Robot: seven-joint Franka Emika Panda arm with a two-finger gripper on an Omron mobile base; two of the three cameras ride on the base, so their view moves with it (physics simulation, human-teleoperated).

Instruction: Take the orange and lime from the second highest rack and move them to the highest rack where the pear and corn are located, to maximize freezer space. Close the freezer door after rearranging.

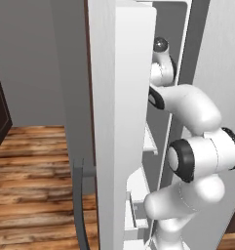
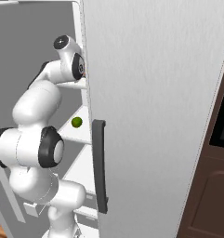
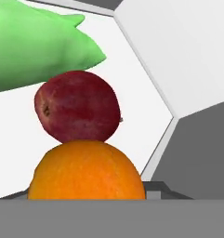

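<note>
One lime (image 2: 76, 122) sits on the second highest rack (image 2: 81, 132) in the right base view, near the rack's front edge. It's small, firm and round with no real long axis, so it could roll; I'd pinch across its middle. Left base view: the freezer door (image 1: 121, 122) stands open, edge-on, arm reaching inside. Hand view: fingers look closed on the orange (image 3: 87, 172), tips hidden under it, a dark red pear (image 3: 77, 107) right behind it and green corn (image 3: 34, 46) beyond.

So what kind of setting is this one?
A simulated kitchen, at an open freezer: the freezer door, white racks holding a lime, an orange and a dark red fruit, plus wood flooring.
</note>
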